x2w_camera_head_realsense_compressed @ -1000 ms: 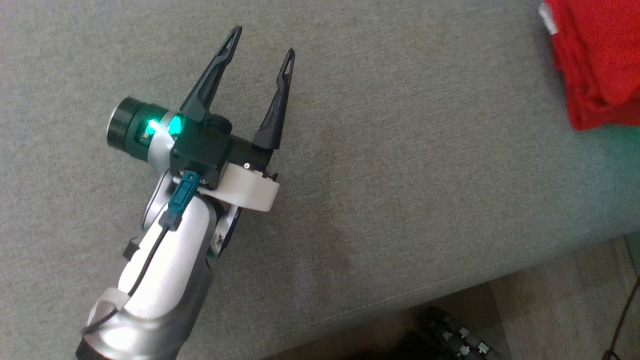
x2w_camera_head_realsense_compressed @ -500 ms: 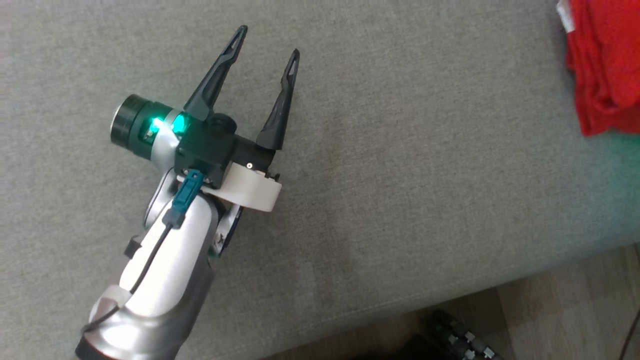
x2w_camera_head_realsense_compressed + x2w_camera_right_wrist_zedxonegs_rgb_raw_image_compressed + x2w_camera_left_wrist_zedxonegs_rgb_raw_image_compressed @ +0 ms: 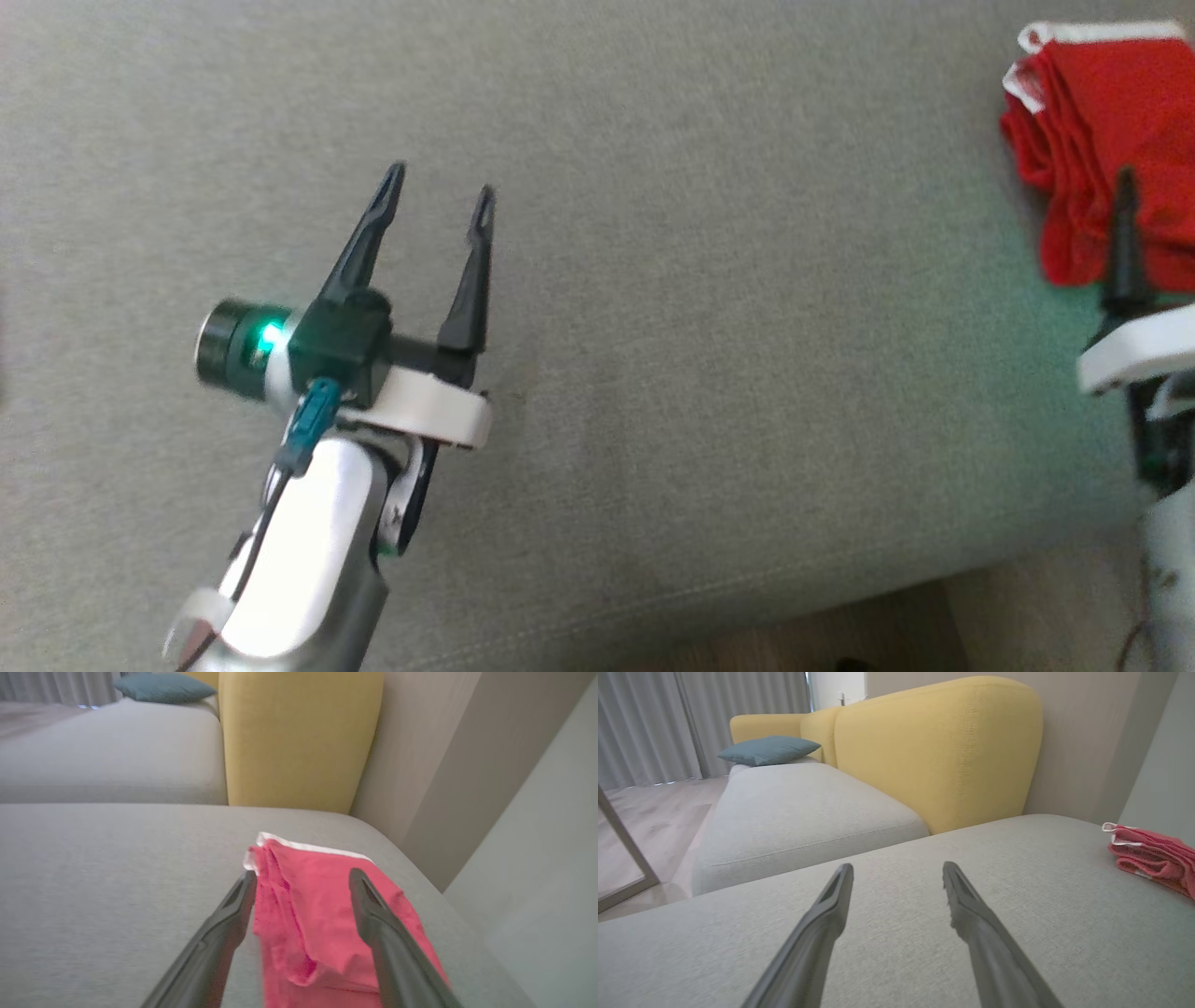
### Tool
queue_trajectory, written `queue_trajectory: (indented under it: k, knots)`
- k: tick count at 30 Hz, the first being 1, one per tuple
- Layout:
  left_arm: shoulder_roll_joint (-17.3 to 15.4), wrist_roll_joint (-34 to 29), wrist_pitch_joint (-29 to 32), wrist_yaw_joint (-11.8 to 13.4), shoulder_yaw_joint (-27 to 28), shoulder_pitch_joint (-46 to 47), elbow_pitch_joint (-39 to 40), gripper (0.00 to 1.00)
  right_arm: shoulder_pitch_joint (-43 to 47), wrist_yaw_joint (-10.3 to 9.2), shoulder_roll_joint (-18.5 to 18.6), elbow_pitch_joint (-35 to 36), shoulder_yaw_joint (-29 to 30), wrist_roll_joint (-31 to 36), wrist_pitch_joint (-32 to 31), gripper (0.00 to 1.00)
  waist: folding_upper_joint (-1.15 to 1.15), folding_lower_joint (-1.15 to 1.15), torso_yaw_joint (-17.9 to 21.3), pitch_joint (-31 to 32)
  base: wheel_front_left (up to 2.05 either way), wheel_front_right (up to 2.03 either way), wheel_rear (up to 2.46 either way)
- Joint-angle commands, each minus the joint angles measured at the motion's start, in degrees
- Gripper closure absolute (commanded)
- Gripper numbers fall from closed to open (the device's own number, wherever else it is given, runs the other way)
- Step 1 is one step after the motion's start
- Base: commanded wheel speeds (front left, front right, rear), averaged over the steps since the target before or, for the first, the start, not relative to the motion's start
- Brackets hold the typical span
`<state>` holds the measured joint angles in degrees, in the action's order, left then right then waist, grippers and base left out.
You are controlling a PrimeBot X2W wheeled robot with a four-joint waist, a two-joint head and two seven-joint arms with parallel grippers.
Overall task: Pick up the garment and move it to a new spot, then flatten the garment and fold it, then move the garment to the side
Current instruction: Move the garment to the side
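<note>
You have the folded red garment (image 3: 1111, 103) lying at the upper right of the head view on the grey sofa cushion (image 3: 700, 327). Your right end effector (image 3: 302, 875) is released, fingers spread just before the garment; your left end effector (image 3: 441, 180) is released at centre-left.

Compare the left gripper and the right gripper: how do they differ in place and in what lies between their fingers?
The left gripper hangs over bare grey cushion, far from the red garment; the right gripper is at the garment. Between the left gripper's fingers the wrist view shows plain cushion; between the right gripper's fingers it shows the garment's red cloth. Both stand open, fingers wide apart, gripping nothing.
</note>
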<state>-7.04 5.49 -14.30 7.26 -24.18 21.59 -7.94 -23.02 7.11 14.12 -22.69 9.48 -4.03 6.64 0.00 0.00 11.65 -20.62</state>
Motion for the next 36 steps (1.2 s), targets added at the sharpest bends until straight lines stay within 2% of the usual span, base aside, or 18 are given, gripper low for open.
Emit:
queue_trajectory:
  k: [1,10,19,36]
  knots:
    - [-0.7,0.41,-0.65,0.57,2.41,-0.22,1.64,0.0,1.69,0.37,-0.18,3.96,-1.49,0.08,0.58,0.0,0.0,0.0,-1.87,3.02,0.0,0.0,0.0]
    - [-1.51,2.12,-0.68,2.6,4.65,-5.04,1.34,0.0,11.13,0.37,-7.5,17.08,-6.29,-1.34,-1.16,0.0,0.0,0.0,-8.03,7.42,0.0,0.0,0.0]
    - [-2.87,4.03,-0.69,3.91,7.65,-9.35,0.82,0.0,16.37,0.37,-10.04,21.65,-8.33,-1.59,-3.35,0.0,0.0,0.0,-12.18,10.94,0.0,0.0,0.0]
    - [-4.19,6.13,-0.17,3.37,7.15,-16.6,-1.1,0.0,26.3,0.37,-11.18,27.46,-8.49,-2.05,-6.71,0.0,0.0,0.0,-12.42,19.46,0.0,0.0,0.0]
